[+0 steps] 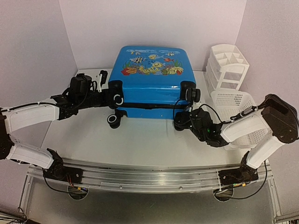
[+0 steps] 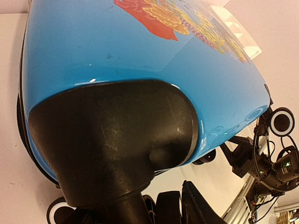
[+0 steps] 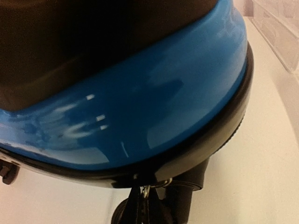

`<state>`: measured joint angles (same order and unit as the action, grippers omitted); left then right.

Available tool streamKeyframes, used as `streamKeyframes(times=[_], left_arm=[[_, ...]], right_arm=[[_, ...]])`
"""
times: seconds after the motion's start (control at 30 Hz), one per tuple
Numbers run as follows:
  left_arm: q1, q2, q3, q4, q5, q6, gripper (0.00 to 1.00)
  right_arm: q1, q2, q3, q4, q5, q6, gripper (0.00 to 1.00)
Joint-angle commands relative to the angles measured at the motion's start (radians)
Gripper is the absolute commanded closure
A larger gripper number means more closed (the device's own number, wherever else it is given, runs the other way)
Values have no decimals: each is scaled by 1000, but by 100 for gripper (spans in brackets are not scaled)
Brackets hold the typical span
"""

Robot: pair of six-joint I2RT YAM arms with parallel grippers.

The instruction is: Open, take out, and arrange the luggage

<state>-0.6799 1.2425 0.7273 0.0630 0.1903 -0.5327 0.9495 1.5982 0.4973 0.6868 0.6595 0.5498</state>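
From above: bright blue hard-shell suitcase [image 1: 152,70] lying flat at the middle back of the white tabletop [image 1: 140,144], fish-and-coral lid up, closed along the near side, so the inside stays hidden. Left hand [image 1: 110,98] up against the near left corner, by the black wheel housing [image 1: 115,91]; right hand [image 1: 187,116] at the near right corner, low by the zip band [image 1: 149,106]. To the right of the case, a white compartmented organiser [image 1: 229,63] standing upright, and nearer, a white slatted basket [image 1: 233,105] partly under the right arm [image 1: 247,126]; contents of either not to be told from here. From the left wrist: wheel housing [image 2: 112,140] filling the middle, blue shell [image 2: 140,51] curving away above, a white-rimmed wheel [image 2: 58,212] at lower left. Dark fingers [image 2: 196,207] at the bottom edge, close under the housing; cannot tell whether grasping it or released. From the right wrist: glossy blue shell [image 3: 154,102] over the black zip band [image 3: 219,135], closed along the stretch in view. Metal zip pull [image 3: 138,203] at the band, between the black fingertips at the bottom edge. Right hand clenched; cannot tell whether the pull is pinched. Basket wall [image 3: 280,32] at upper right, apart from the case.
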Motion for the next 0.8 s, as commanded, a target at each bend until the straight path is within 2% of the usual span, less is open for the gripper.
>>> streamKeyframes(times=[0.0, 0.17, 0.3, 0.43, 0.77], left_arm=[[-146, 34, 52, 308, 374, 258, 100], [-204, 21, 34, 268, 366, 350, 100], [-216, 2, 18, 256, 318, 380, 100], [-217, -10, 23, 262, 303, 403, 100], [-216, -6, 41, 238, 307, 416, 100]], right_arm=[[97, -15, 57, 263, -1, 97, 100], [137, 73, 176, 271, 74, 236, 100], [146, 73, 181, 268, 74, 319, 100], [149, 75, 281, 28, -70, 439, 100], [204, 191, 556, -208, -243, 323, 100]])
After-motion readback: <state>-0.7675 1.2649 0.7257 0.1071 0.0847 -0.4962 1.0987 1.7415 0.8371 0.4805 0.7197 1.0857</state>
